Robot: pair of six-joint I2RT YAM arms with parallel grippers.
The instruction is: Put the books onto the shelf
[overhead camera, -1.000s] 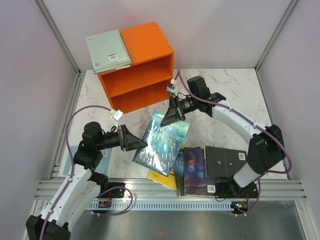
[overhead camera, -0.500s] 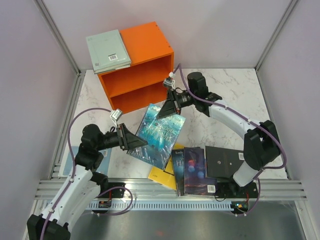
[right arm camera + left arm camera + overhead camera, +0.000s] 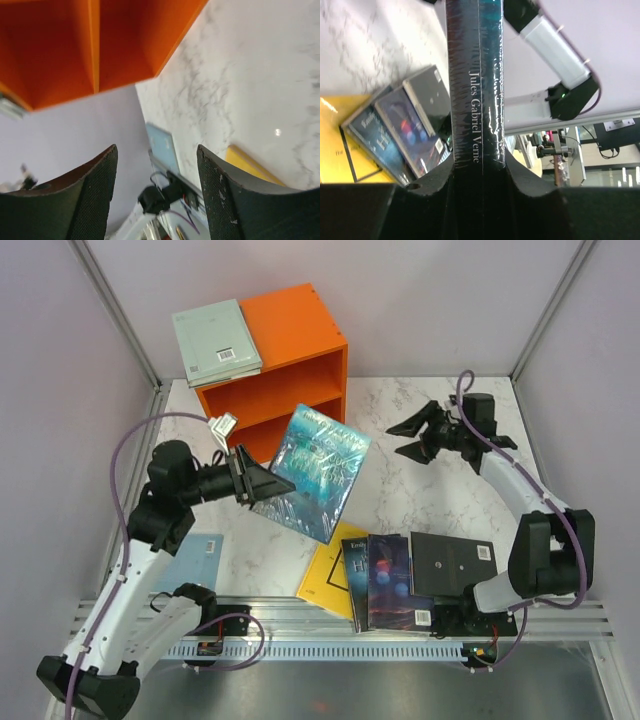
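My left gripper (image 3: 262, 485) is shut on the edge of a teal book (image 3: 316, 472) and holds it tilted in the air, just in front of the orange shelf (image 3: 290, 345). In the left wrist view the book's dark spine (image 3: 476, 95) stands clamped between the fingers of that gripper (image 3: 477, 172). A pale grey-green book (image 3: 215, 340) lies on top of the shelf. My right gripper (image 3: 408, 438) hangs open and empty right of the shelf; its wrist view shows it (image 3: 157, 190) facing the shelf's compartments (image 3: 75, 45).
Near the front edge lie a yellow book (image 3: 326, 578), two dark blue books (image 3: 388, 582) and a black book (image 3: 452, 562). A light blue book (image 3: 196, 558) lies at the front left. Grey walls close the marble table (image 3: 450, 490) on three sides.
The right gripper let go of the teal book, opened and drew back to the right. The left gripper raised the book higher, toward the shelf.
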